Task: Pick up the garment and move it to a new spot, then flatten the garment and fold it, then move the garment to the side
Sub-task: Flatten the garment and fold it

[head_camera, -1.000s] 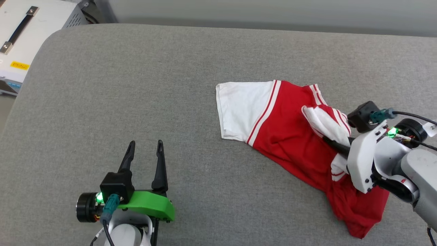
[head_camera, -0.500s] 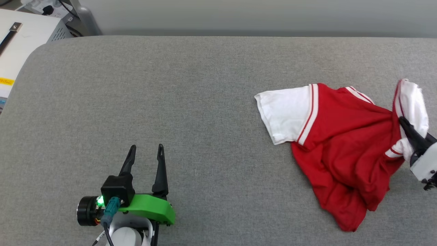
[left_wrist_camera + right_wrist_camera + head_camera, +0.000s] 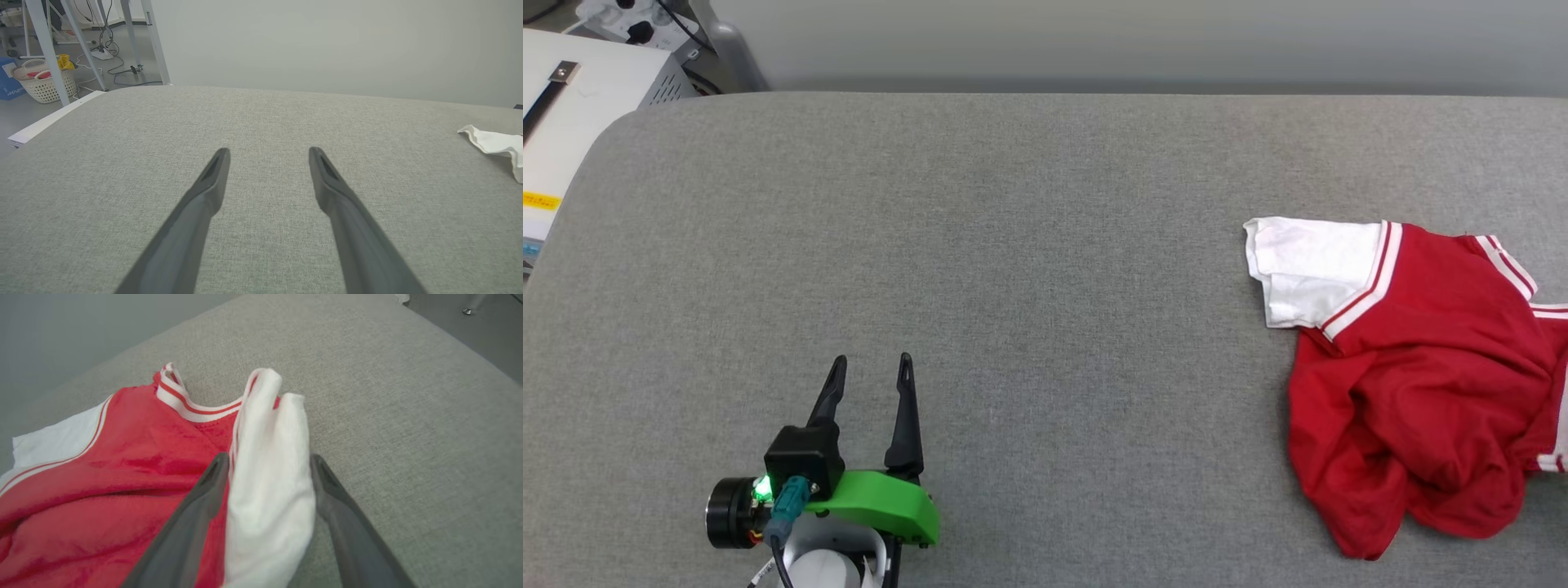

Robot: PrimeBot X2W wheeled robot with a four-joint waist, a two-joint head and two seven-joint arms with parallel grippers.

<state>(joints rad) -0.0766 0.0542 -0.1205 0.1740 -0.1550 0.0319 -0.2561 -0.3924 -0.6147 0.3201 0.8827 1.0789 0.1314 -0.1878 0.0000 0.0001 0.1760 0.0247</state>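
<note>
The wide grey table top (image 3: 1045,245) is covered in woven cloth, matt and slightly rough, with a fine weave showing. The red jersey-style garment (image 3: 1421,367) with white short sleeves is soft, matt knit cloth, rumpled into loose folds, and its red-and-white striped trim (image 3: 192,410) looks ribbed.

The left gripper (image 3: 872,359) has long dark fingers (image 3: 204,196) of smooth matt plastic. Behind them sits a bright green moulded plastic shell (image 3: 882,498) with a slight sheen. The right gripper (image 3: 269,456) has fingers of the same matt dark plastic.

At the far left, the white box-shaped case (image 3: 580,131) looks like smooth painted metal. It carries a black strap handle (image 3: 541,104) held by a shiny metal bracket (image 3: 560,73).
</note>
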